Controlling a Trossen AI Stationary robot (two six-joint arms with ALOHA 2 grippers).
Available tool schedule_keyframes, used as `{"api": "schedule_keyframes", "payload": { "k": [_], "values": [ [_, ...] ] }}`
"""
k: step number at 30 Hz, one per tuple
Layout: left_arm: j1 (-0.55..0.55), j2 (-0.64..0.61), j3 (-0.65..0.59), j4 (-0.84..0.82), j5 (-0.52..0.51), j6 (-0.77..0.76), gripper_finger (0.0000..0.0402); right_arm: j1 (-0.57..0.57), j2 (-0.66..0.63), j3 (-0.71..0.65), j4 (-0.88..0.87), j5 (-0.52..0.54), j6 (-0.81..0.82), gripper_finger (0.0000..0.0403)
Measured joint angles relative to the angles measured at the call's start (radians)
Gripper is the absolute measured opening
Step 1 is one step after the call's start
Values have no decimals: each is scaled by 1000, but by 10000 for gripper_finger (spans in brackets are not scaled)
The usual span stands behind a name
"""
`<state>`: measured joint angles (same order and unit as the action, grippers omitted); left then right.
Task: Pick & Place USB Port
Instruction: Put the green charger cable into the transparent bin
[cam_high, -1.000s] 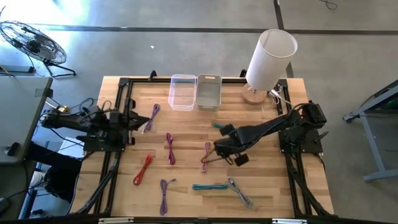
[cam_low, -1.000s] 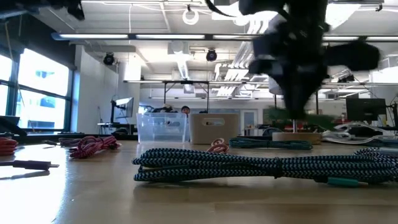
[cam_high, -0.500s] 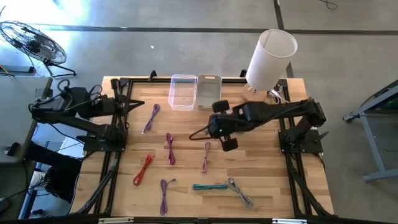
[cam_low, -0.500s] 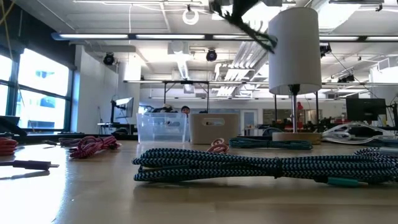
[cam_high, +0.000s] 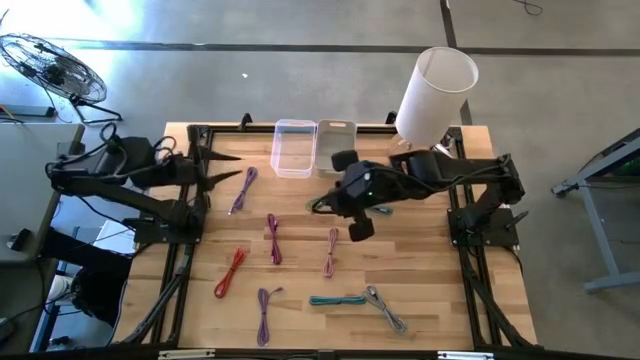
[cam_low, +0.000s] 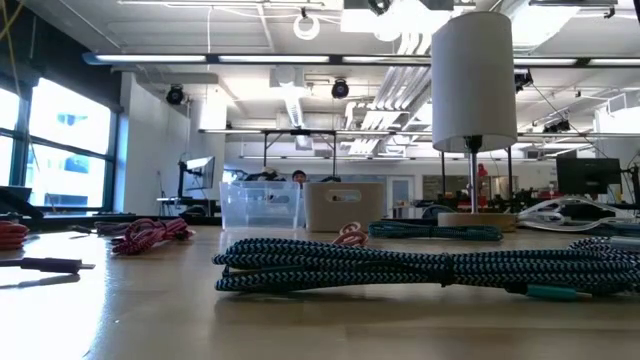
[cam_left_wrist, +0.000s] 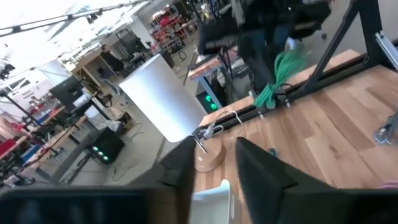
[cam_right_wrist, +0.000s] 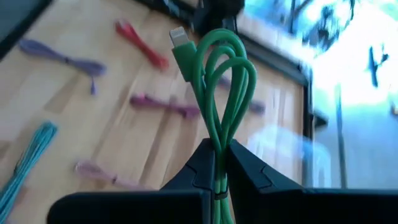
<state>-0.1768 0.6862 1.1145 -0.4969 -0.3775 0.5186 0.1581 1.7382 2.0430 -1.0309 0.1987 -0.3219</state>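
Observation:
My right gripper (cam_high: 327, 205) hovers above the table's middle, just near of the two bins, shut on a coiled green cable (cam_right_wrist: 225, 74); that cable shows as a green speck (cam_high: 318, 205) in the high view. The clear bin (cam_high: 294, 148) and the grey bin (cam_high: 336, 148) stand side by side at the far edge. My left gripper (cam_high: 228, 168) waits, open, over the table's left side, pointing right. The left wrist view sees the green cable (cam_left_wrist: 283, 67) hanging under the right arm. Neither gripper shows in the low view. My right gripper pinches the green cable's bundled strands (cam_right_wrist: 217, 144) between its two fingers. The loops stick out past the fingertips, with a connector (cam_right_wrist: 179, 38) at their far end. The cable is lifted clear of the table.
Several coiled cables lie on the wood: purple (cam_high: 243, 188), magenta (cam_high: 273, 238), pink (cam_high: 331, 250), red (cam_high: 230, 272), another purple (cam_high: 265, 310), teal (cam_high: 338, 299) and grey (cam_high: 387, 312). A white lamp (cam_high: 437, 92) stands at the far right corner.
My right gripper, holding the green cable, has risen from low beside the pink cable and swung toward the table's far edge and left, toward the bins, leaving the low view. My left gripper has risen.

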Motion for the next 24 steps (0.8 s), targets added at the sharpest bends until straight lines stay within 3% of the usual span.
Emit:
{"api": "schedule_keyframes", "payload": {
  "k": [4, 7, 17, 24],
  "values": [
    [0, 37, 0, 36, 0, 27, 183, -7, 0, 0, 110, -40, -59, 13],
    [0, 75, 0, 96, 1, 53, 204, -18, 0, 0, 202, -114, -95, 13],
    [0, 185, 0, 262, 113, 28, 209, -30, 0, 0, 375, -236, -132, 13],
    [0, 238, 0, 318, 219, -24, 209, -40, -4, 0, 432, -241, -154, 13]
  ]
}}
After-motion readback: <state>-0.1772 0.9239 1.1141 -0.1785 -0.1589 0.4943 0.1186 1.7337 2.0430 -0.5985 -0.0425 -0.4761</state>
